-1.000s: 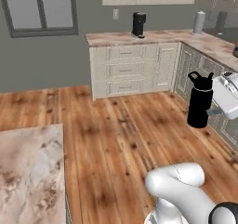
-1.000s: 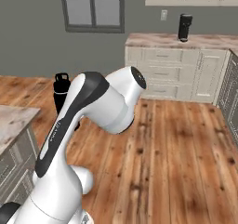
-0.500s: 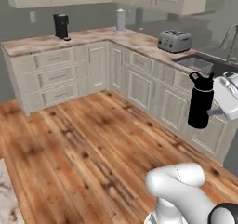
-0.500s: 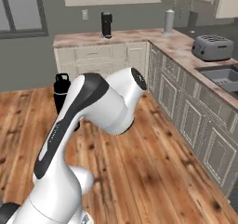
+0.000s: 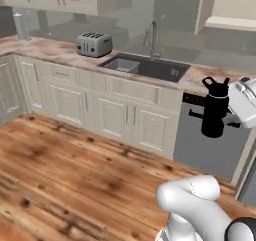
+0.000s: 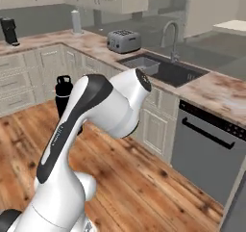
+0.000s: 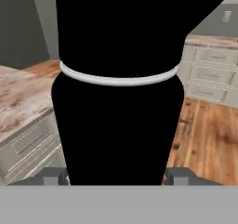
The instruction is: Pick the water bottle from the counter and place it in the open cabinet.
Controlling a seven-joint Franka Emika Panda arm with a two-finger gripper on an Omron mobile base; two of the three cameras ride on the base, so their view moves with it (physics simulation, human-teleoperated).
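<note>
Matte black cylindrical water bottle (image 5: 215, 110) with loop-handled cap, upright, clamped in the two-finger gripper (image 7: 118, 174), carried above the wood plank floor (image 5: 75, 175). Beyond: cream base cabinets (image 5: 115, 112), marbled pink-brown stone counter (image 5: 55, 50), dark sink (image 5: 145, 67), silver toaster (image 5: 94, 44).

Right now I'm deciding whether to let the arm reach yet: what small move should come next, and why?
Probably keep carrying the bottle upright and let the base keep turning toward the cabinet. The gripper holds the bottle in the air, above the floor in front of the sink, and no open shelf is within plain reach.
</note>
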